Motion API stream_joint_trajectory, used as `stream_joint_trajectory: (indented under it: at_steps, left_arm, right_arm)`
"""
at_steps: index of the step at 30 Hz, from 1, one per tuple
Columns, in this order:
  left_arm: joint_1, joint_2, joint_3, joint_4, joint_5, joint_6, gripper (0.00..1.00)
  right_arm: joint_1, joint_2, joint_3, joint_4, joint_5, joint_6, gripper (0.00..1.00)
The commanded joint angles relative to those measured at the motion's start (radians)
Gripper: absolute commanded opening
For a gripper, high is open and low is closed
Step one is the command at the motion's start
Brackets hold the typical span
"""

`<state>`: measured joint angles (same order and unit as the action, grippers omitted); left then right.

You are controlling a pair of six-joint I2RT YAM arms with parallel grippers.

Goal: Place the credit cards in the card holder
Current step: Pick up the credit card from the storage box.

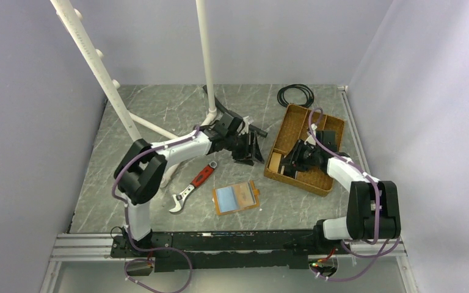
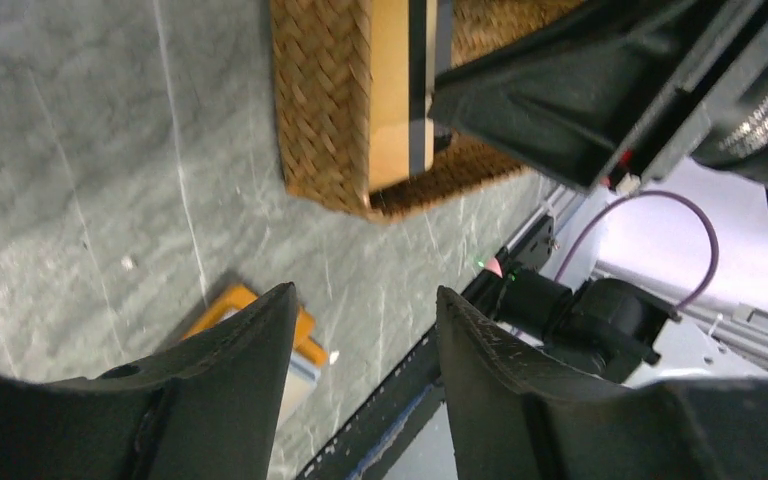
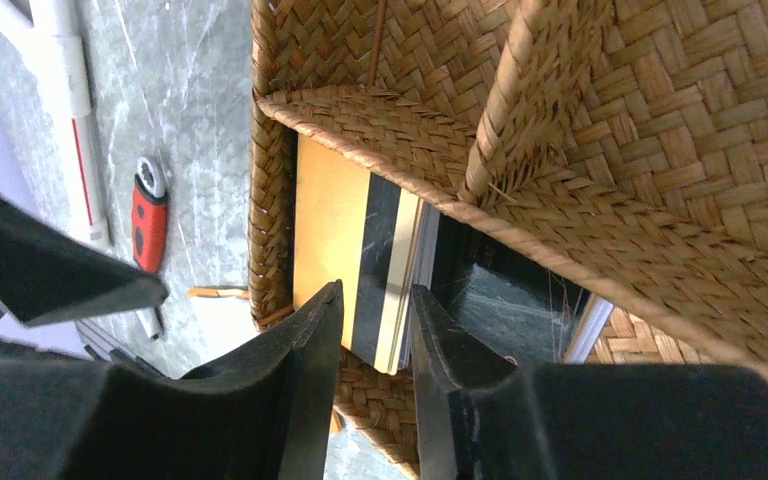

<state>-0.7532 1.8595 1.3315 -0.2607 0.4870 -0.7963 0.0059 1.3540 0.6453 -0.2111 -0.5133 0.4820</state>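
Observation:
The credit cards (image 3: 380,235) lie stacked in the near-left compartment of the brown woven tray (image 3: 660,150). The top card is tan with a black stripe, and a dark card (image 3: 505,295) lies beside it. They also show in the top view (image 1: 275,162) and the left wrist view (image 2: 400,90). My right gripper (image 3: 377,300) hovers just over the stack's end, jaws narrowly open, nothing pinched; in the top view it (image 1: 291,162) is inside the tray. The orange card holder (image 1: 236,197) lies open on the table, bluish panel up. My left gripper (image 1: 248,148) is open and empty, left of the tray; its wrist view (image 2: 365,300) shows the holder's corner (image 2: 305,345).
A red-handled wrench (image 1: 194,183) lies left of the card holder. A black cable coil (image 1: 295,95) lies behind the tray (image 1: 330,131). A white pipe stand (image 1: 207,61) rises at the back left. Grey walls close in both sides.

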Motion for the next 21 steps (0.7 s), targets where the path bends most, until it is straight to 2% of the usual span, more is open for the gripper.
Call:
stream_joint_trajectory:
  at_steps: [1,9,21]
  left_arm:
    - [-0.003,0.085,0.102,-0.011,-0.012,0.030,0.56]
    - [-0.009,0.198,0.195,-0.013,-0.010,0.022,0.49]
    - [-0.028,0.213,0.214,-0.011,-0.014,0.013,0.47]
  right_arm:
    - [-0.002,0.025,0.022,0.071,-0.053,-0.008,0.31]
    - [-0.001,0.007,0.022,0.084,-0.100,0.005,0.23]
    - [-0.001,-0.003,0.041,0.060,-0.118,0.002,0.25]
